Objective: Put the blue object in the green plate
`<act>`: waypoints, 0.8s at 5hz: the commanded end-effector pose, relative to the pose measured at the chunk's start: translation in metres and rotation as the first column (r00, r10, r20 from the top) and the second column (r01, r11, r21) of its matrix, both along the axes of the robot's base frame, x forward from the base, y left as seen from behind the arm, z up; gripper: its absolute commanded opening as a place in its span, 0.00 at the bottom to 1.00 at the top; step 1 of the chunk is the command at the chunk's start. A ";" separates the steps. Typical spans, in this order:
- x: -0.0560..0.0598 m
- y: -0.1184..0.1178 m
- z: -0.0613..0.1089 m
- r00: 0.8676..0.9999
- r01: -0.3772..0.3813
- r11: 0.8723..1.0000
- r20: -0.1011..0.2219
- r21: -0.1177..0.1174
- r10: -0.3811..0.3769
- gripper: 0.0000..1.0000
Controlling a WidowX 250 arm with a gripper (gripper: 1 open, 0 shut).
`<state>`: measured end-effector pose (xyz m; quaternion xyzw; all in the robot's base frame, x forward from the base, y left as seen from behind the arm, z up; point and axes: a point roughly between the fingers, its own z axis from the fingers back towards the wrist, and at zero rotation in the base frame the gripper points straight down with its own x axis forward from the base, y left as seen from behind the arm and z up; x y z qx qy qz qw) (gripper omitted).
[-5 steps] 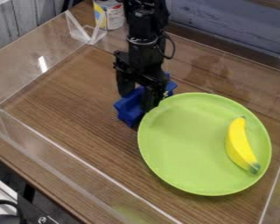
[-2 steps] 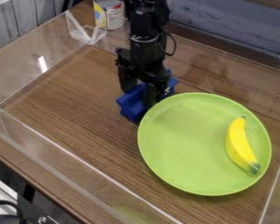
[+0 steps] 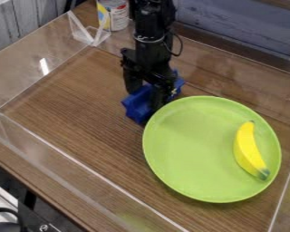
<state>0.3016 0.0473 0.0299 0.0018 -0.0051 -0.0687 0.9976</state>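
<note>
toward eleven o'clock on the wooden table [image 3: 62, 118], the blue object [image 3: 138, 106] lies under the dark gripper [image 3: 150, 91], whether gripped or not cannot be told. just right, toward four o'clock, sits the green plate [image 3: 202, 154], the yellow banana [image 3: 246, 149] resting at its two-o'clock side.

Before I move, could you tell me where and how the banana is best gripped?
Probably at the middle of the banana, from above, closing across its narrow width: it lies lengthwise down the plate's right side, slim and gently curved.

Banana [image 3: 248, 150] on green plate, can [image 3: 112, 14] on wooden table [image 3: 75, 118]
</note>
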 end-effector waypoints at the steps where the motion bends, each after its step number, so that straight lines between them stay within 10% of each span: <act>1: -0.001 0.006 -0.016 0.999 -0.027 1.000 -0.024 -0.006 0.027 0.00; 4: 0.001 0.008 -0.026 0.999 -0.040 0.999 -0.034 -0.013 0.040 0.00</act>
